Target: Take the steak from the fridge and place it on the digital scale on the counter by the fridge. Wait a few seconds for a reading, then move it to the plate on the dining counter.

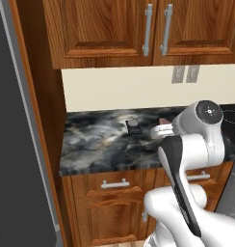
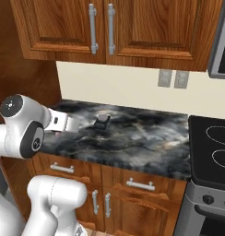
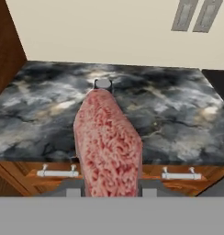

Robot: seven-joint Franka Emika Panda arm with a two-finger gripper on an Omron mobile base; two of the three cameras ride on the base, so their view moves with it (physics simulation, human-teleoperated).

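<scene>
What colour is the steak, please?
Pinkish-red with paler mottled patches; the steak shows best in the hand view.

The steak [image 3: 108,144] is pinkish-red, mottled with paler flecks. The tabletop [image 3: 178,119] is black-and-grey marbled stone. The digital scale [image 2: 103,122] is black. Cupboards [image 1: 105,29] are brown wood with grey handles; the wall [image 2: 133,92] is cream.

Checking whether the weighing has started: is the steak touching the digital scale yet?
Apart. In the hand view the steak sticks out from the hand in front of the counter edge, with the digital scale farther back on the stone.
</scene>
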